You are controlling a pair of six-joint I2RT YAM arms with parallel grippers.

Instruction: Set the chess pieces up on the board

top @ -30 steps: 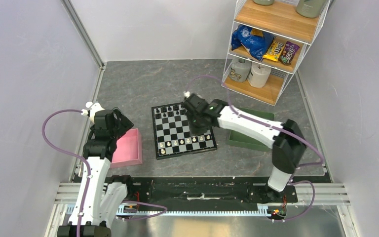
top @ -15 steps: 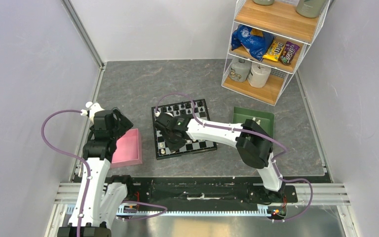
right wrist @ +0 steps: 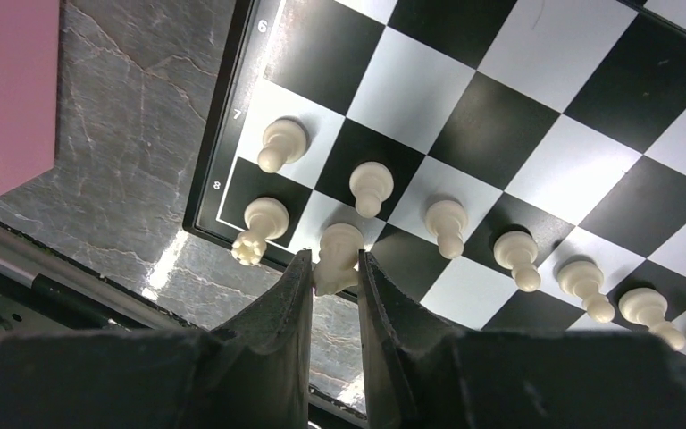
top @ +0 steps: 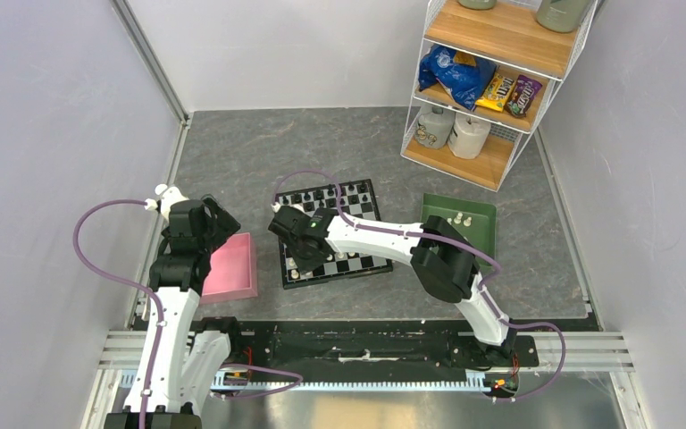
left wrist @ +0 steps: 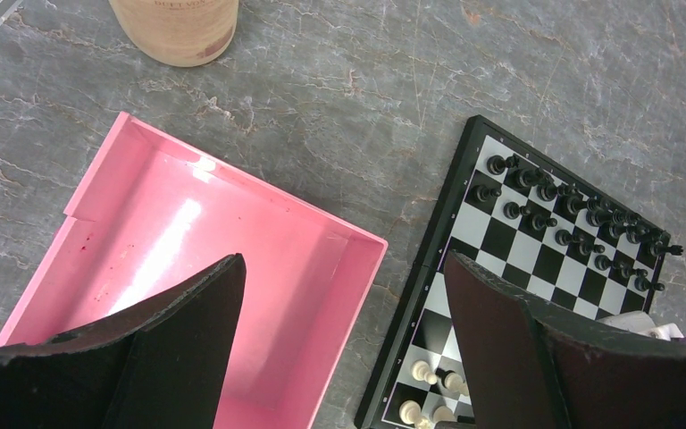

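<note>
A grey, marbled table (top: pixel 232 152) fills a booth with pale lilac walls (top: pixel 54 134). In the far right corner stands a white wire shelf unit (top: pixel 491 31) with wooden shelves holding snack bags and containers.

Two white robot arms are mounted at the near edge. The left arm (top: pixel 165 331) rises by the left wall, and the right arm (top: pixel 384 239) reaches leftward across the middle of the table.

The board (top: pixel 359 214), in black and white checks with a black border, lies flat at the centre of the table. A pink tray (top: pixel 232 268) sits just beside its left edge, and a green tray (top: pixel 482 241) lies to its right with two small white figures inside.

The left gripper (left wrist: pixel 341 268) hangs above the far end of the pink tray, its jaws spread wide with nothing between them.

The right gripper (right wrist: pixel 334 259) is low over the board's near left corner, its jaws pinched on a single cream-white piece (right wrist: pixel 339 246). This piece is over the square next to the corner piece (right wrist: pixel 263 223); whether it touches the board cannot be told.

The black pieces (left wrist: pixel 581 219) stand in two rows along the far edge. A line of cream-white pawns (right wrist: pixel 447 223) fills the second row from the near edge.
</note>
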